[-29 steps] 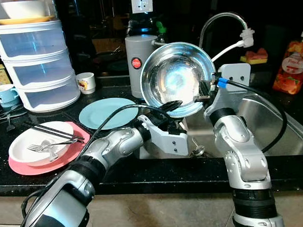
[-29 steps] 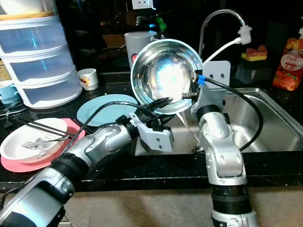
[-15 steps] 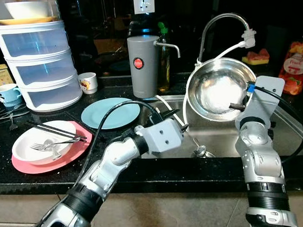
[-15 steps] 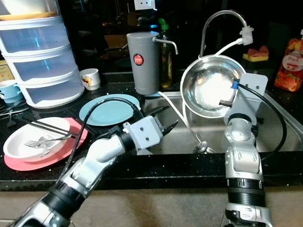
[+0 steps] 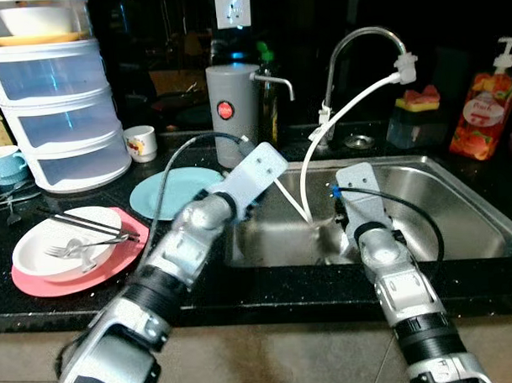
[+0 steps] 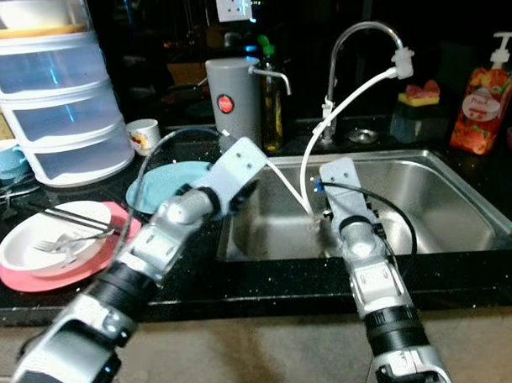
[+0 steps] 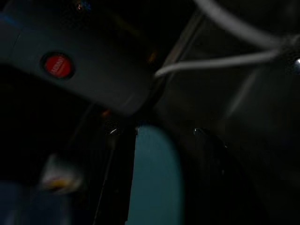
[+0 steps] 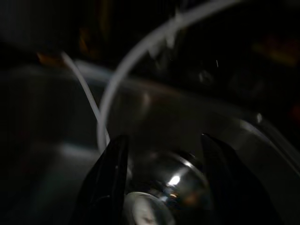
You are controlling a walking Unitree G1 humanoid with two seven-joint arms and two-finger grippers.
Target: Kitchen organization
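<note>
My right arm reaches down into the steel sink (image 5: pixel 463 209), its wrist (image 5: pixel 358 208) low by the near wall. In the right wrist view my right gripper (image 8: pixel 164 138) is open, its black fingers (image 8: pixel 105 183) wide apart over a shiny round metal piece (image 8: pixel 180 185) on the sink floor. A curved steel rim (image 8: pixel 262 133) runs beside it; I cannot tell whether it is the steel bowl. My left wrist (image 5: pixel 253 168) hovers at the sink's left edge, by the blue plate (image 5: pixel 172 193). The left wrist view looks at that blue plate (image 7: pixel 152 178) and the grey dispenser (image 7: pixel 79 70).
A white dish with a fork and chopsticks (image 5: pixel 63 247) sits on a pink plate (image 5: pixel 36 283) at the left. Behind stand plastic drawers (image 5: pixel 58 123), a mug (image 5: pixel 141 142) and the grey dispenser (image 5: pixel 232 108). The faucet (image 5: pixel 360 41) trails a white hose (image 5: pixel 342 117). A soap pouch (image 5: pixel 482 108) is far right.
My right arm has come down from holding the steel bowl up by the faucet into the sink. My left arm has swung left to the sink's edge.
</note>
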